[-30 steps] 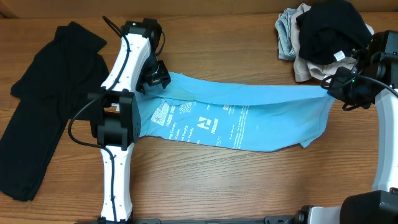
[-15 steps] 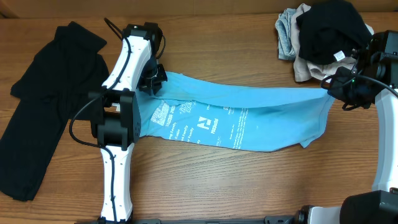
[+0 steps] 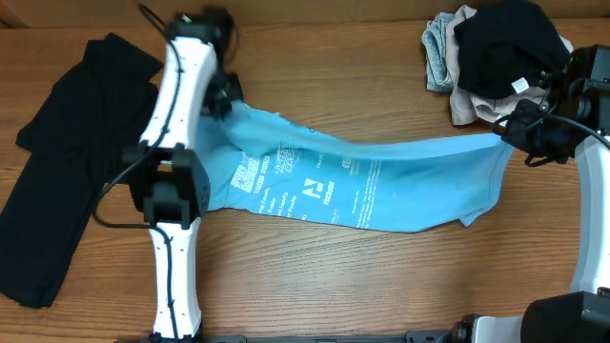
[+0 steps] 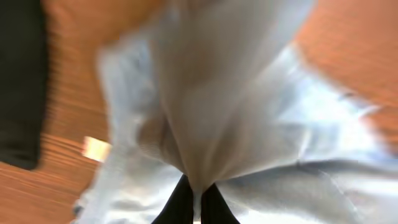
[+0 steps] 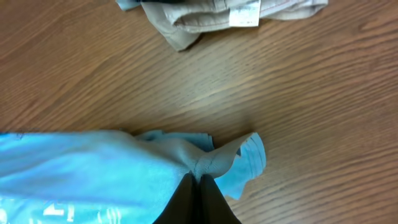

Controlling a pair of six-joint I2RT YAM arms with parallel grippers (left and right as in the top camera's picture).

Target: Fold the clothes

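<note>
Fingers first: your right fingers (image 5: 194,190) clamp a bunched corner of the light blue T-shirt (image 3: 410,191), your left fingers (image 4: 188,195) pinch its opposite end; it stretches between them over the desk (image 3: 334,276). Beyond your left fingers lies the black garment (image 3: 57,171).

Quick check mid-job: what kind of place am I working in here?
Probably a robot lab bench for cloth folding: bare wood-grain tabletop, light blue printed T-shirt stretched across it, heap of black, beige and grey garments.
</note>
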